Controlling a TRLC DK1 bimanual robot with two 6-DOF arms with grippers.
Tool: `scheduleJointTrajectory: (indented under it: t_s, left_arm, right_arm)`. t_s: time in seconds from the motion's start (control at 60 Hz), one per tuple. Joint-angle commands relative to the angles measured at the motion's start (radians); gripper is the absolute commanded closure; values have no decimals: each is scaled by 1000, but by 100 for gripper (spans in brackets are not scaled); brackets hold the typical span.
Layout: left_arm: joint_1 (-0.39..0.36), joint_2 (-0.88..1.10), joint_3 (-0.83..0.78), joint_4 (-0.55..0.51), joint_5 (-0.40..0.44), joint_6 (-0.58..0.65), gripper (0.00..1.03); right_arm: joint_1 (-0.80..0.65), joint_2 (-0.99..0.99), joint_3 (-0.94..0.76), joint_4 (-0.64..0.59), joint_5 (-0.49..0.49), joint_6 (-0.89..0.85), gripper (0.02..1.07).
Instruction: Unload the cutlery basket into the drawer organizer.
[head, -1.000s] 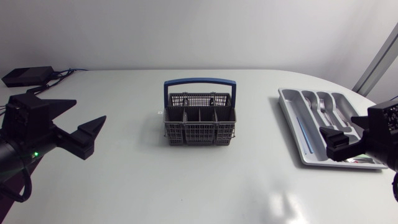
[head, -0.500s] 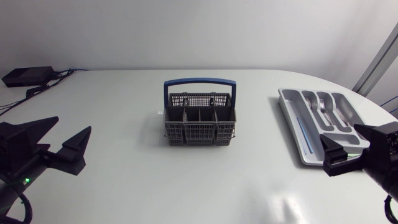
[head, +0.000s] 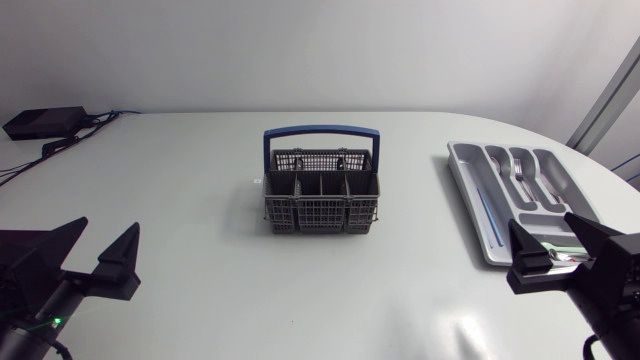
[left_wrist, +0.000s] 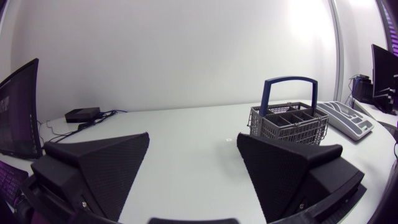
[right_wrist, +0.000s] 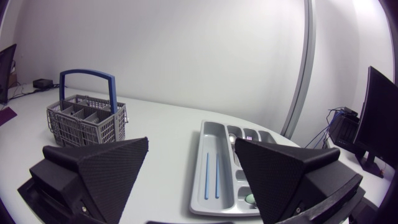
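Cutlery basket (head: 322, 195) upright at mid-bench (head: 200, 170), long axis crosswise, about equally far from left end effector (head: 106, 227) and right end effector (head: 545, 222), both spread wide, empty. Drawer organizer (head: 463, 176) lies just ahead of the right one.

A broad white table (head: 200, 200) with a rounded far edge fills the room's foreground, its matte top catching soft patches of glare (head: 462, 326) near the front right. Behind it stands a plain, pale wall (head: 320, 50), evenly lit. A small black box (head: 45, 122) with trailing cables (head: 100, 117) sits at the table's far left corner. A slanted metal post (head: 606, 98) rises at the far right.
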Motion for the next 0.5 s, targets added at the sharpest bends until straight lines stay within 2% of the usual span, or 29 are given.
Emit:
scheduleJointTrajectory:
  t_s: [0.0,0.15,0.483]
  left_arm:
    - [11,-47,-51,15,-15,-52,4]
    - [13,-81,-76,17,-25,-70,4]
    - [13,-81,-76,17,-25,-70,4]
  right_arm:
    - [20,-44,-48,29,19,71,7]
    - [50,-120,-102,61,46,138,7]
    - [51,-121,-103,61,46,139,7]
